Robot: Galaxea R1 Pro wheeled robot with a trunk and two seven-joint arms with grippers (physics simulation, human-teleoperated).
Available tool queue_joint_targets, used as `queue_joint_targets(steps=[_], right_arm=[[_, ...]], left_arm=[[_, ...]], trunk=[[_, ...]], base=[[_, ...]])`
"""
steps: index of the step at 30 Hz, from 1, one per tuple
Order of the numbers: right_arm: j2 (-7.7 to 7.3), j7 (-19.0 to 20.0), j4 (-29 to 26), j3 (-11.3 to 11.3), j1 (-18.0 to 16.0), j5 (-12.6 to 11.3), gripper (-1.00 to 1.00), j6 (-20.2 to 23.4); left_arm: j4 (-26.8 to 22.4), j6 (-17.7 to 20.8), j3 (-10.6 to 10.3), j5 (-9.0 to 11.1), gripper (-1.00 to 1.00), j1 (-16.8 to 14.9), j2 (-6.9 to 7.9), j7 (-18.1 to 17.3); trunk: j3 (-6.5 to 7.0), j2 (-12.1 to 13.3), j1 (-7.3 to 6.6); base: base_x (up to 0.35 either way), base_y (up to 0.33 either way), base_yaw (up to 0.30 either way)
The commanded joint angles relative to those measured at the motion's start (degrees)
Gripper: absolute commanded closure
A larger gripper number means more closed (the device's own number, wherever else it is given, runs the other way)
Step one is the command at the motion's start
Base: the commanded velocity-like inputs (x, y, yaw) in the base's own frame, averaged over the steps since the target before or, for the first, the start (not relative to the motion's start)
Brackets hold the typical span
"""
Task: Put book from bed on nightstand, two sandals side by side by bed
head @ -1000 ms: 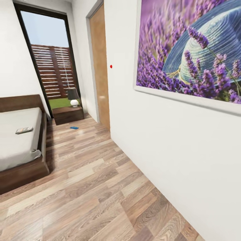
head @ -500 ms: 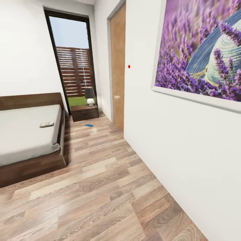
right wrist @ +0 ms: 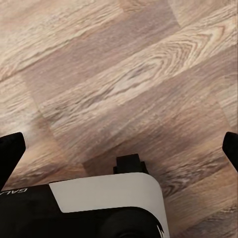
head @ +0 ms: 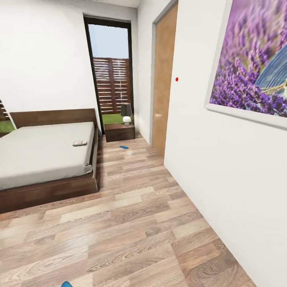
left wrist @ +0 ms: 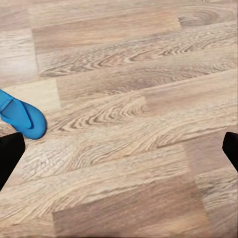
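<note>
The bed (head: 44, 153), with its pale mattress and dark wood frame, stands at the left of the bedroom. The book (head: 79, 143) lies on the mattress near the bed's right edge. Past the bed, a nightstand (head: 119, 131) stands under the window. One blue sandal (head: 124, 147) lies on the floor in front of that nightstand. A second blue sandal (left wrist: 20, 114) lies on the planks under my left gripper (left wrist: 119, 151), and its tip (head: 65, 284) peeks in at the head view's bottom edge. My left gripper is open. My right gripper (right wrist: 119, 148) is also open above bare floor.
A lamp (head: 126, 113) sits on the nightstand. The white wall with the lavender picture (head: 255, 59) runs along the right, with a wooden door (head: 161, 79) beyond it. A wide plank floor (head: 131, 215) lies between bed and wall. My base (right wrist: 99, 208) shows below the right gripper.
The head view has swung left, so bed, window and door have shifted right in the picture. More of the bed shows, and a blue sandal tip has entered at the bottom edge.
</note>
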Motion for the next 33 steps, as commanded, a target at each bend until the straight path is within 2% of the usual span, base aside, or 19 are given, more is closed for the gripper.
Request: queue_joint_targets(steps=[1, 33], right_arm=[[0.0, 0.0, 0.0, 0.0, 0.0, -0.4, -1.0, -0.1], [0.0, 0.0, 0.0, 0.0, 0.0, -0.5, -1.0, -0.1]], left_arm=[[0.1, -0.2, 0.0, 0.3, -1.0, 0.0, -0.01, 0.0], [0.1, -0.2, 0.0, 0.3, -1.0, 0.0, -0.01, 0.0]], trunk=[[-0.05, 0.0, -0.01], [-0.05, 0.0, -0.01]], base=[[-0.003, 0.001, 0.293], [0.0, 0.0, 0.293]])
